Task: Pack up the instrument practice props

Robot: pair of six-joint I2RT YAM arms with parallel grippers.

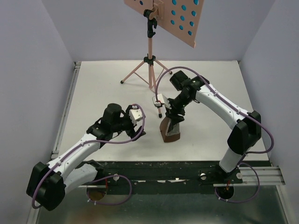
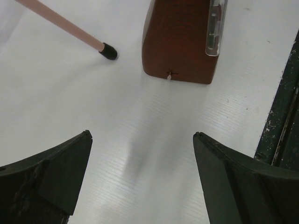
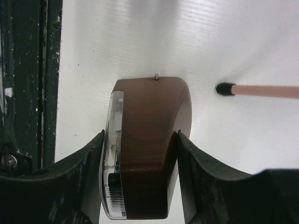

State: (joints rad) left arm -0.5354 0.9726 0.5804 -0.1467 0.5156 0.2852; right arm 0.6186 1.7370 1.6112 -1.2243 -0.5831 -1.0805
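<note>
Left gripper (image 2: 142,140) is held wide apart, nothing gripped. The metronome (image 2: 180,42) is seen just ahead of its fingers on the white table (image 2: 140,116), with a stand foot (image 2: 109,51) ahead-left and a dark rail (image 2: 280,135) at right. Right gripper (image 3: 140,135) is clamped on the metronome's sides, clear cover (image 3: 114,154) against one finger. Music stand (image 1: 150,51) is set beyond, desk cut off at frame top, blue seen through its holes. Scale marks are too blurred to be read.

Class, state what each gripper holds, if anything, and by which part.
The right gripper clamps the metronome across its clear cover and the opposite wooden face. The left gripper is open and holds nothing.
</note>
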